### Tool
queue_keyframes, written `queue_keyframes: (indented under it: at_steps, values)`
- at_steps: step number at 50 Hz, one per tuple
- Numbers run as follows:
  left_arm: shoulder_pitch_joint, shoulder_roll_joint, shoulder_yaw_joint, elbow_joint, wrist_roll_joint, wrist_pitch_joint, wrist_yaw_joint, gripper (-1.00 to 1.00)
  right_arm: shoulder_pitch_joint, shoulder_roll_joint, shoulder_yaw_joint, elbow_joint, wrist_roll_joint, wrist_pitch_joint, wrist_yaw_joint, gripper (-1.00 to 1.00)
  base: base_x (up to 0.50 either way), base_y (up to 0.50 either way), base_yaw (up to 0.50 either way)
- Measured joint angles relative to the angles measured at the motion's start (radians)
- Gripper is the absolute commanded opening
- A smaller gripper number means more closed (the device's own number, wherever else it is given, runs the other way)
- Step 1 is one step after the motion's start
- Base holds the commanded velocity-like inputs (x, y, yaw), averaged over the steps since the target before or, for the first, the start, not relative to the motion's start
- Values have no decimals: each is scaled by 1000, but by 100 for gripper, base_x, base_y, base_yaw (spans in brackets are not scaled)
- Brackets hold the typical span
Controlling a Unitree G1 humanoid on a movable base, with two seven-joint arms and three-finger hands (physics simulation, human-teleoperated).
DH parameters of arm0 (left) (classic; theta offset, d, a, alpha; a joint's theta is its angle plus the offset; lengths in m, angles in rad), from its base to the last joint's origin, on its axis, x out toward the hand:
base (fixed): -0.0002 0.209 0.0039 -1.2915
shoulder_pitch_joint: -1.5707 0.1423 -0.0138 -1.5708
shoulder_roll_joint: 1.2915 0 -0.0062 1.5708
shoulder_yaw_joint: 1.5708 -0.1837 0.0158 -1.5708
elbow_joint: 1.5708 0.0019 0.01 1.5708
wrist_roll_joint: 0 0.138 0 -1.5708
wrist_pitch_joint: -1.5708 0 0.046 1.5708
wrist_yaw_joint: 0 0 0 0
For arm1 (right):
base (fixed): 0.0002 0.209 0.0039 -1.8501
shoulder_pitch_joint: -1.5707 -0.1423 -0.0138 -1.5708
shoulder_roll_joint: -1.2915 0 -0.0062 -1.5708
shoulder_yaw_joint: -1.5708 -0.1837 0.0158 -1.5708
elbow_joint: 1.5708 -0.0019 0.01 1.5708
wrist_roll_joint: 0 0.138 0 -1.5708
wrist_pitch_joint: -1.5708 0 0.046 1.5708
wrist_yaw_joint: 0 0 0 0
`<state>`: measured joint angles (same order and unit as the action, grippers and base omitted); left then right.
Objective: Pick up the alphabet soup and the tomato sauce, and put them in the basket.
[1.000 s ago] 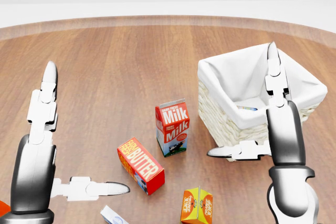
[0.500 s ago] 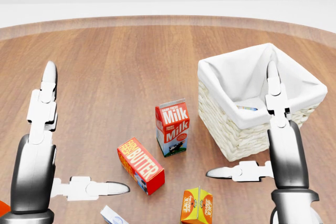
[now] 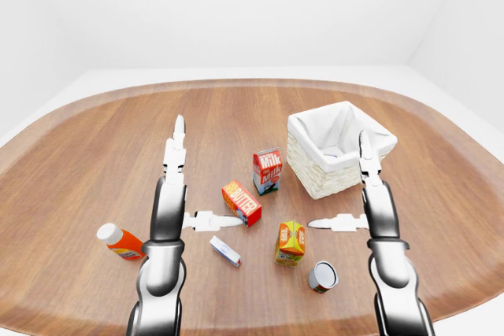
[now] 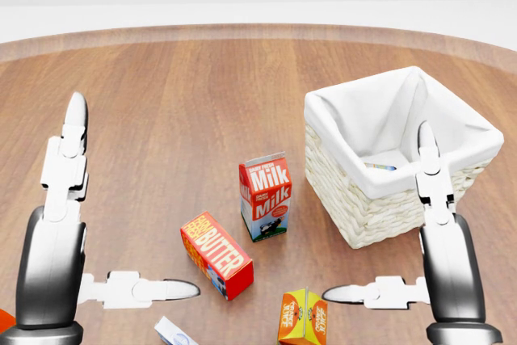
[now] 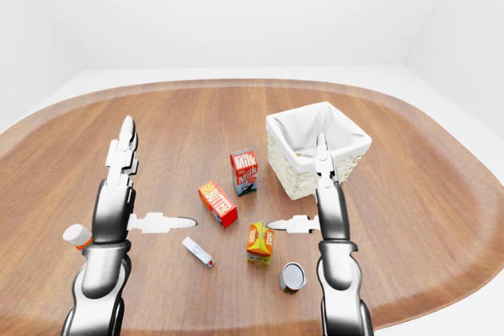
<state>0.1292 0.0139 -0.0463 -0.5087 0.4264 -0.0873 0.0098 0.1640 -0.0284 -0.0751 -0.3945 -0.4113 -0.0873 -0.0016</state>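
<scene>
The wicker basket [image 4: 333, 183] with a white liner stands at the right of the head view. Inside it only a sliver of a can [image 4: 380, 166] shows; its label is unreadable. In the left-eye view a red-sided can [image 3: 322, 276] lies on its side near the bottom, below the orange carton. My right hand [image 4: 374, 209] is open with its fingers spread, just below the basket's near corner and holding nothing. At the left of the same view my left hand [image 4: 137, 193] is open too, left of the butter box.
A milk carton [image 4: 265, 196] stands left of the basket, with a butter box [image 4: 216, 254] and an orange juice carton [image 4: 303, 317] below it. A small white box [image 3: 225, 251] and an orange bottle with a white cap [image 3: 118, 241] lie lower left. The round wooden table [image 3: 94, 155] ends near the top.
My right hand has drawn back down the head view, from over the basket's rim to below its near corner. The left hand and all objects stayed put.
</scene>
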Motion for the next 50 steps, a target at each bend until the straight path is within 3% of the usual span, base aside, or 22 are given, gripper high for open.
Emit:
queue_keyframes:
  at_steps: [50]
  values:
    - [0, 0, 0, -1, 0, 0, 0, 100, 214, 33, 51, -82, -14, 0, 3, 100, 0, 0, 0]
